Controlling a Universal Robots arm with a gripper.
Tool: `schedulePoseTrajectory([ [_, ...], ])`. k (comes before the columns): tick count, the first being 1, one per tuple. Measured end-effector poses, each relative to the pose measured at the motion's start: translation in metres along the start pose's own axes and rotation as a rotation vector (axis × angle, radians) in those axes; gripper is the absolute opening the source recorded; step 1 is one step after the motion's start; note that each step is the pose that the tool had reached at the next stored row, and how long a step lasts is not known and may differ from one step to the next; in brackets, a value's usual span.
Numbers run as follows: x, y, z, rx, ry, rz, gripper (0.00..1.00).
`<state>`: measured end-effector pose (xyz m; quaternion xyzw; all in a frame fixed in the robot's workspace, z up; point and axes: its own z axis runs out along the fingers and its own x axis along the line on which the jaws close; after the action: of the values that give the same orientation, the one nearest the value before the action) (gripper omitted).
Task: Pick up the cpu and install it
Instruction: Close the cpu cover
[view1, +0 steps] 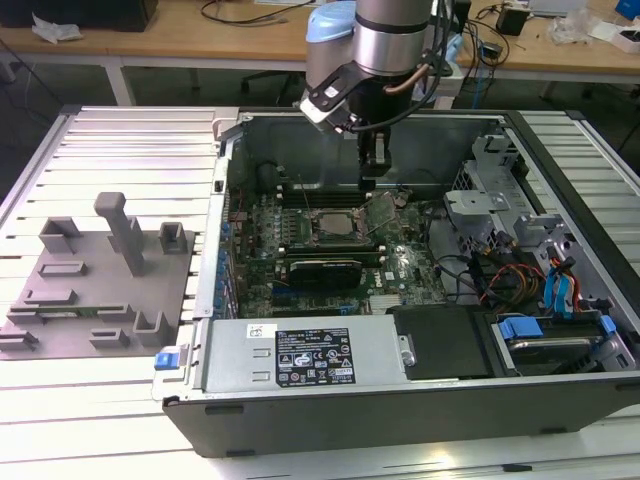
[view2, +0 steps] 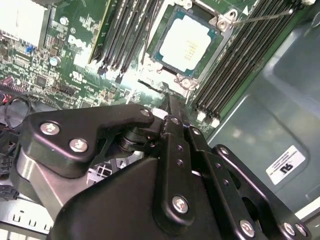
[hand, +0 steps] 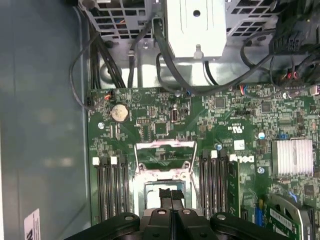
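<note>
The cpu (view2: 187, 42), a flat square chip with a pale silver top, lies in the motherboard socket (view1: 330, 226) inside the open computer case. The socket's metal retaining frame (hand: 165, 155) is swung open beside it. My gripper (view1: 372, 168) hangs just above the board at the socket's far edge, on the exterior view's right. In both wrist views the black fingers (hand: 166, 196) are pressed together with nothing between them. In the second wrist view the fingertips (view2: 171, 106) sit a short way off the chip, not touching it.
Rows of memory slots (view2: 125, 35) flank the socket. A silver heat sink (hand: 292, 157), cables (hand: 125, 60) and a drive cage (view1: 480, 200) crowd the case. The power supply (view1: 300, 355) lines the near wall. A grey fixture plate (view1: 100, 270) lies at the exterior view's left.
</note>
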<state>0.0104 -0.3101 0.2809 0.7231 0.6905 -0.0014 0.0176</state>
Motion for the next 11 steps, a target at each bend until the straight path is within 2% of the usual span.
schedulePoseTrajectory([
  [4, 0.0003, 0.0057, 0.0001, 0.0000, 0.0000, 0.000, 0.11],
  [7, 0.0010, 0.0223, 0.0005, 0.0001, 0.0000, 0.000, 0.11],
  [11, 0.0017, 0.0371, 0.0008, 0.0001, -0.0001, 0.000, 0.11],
])
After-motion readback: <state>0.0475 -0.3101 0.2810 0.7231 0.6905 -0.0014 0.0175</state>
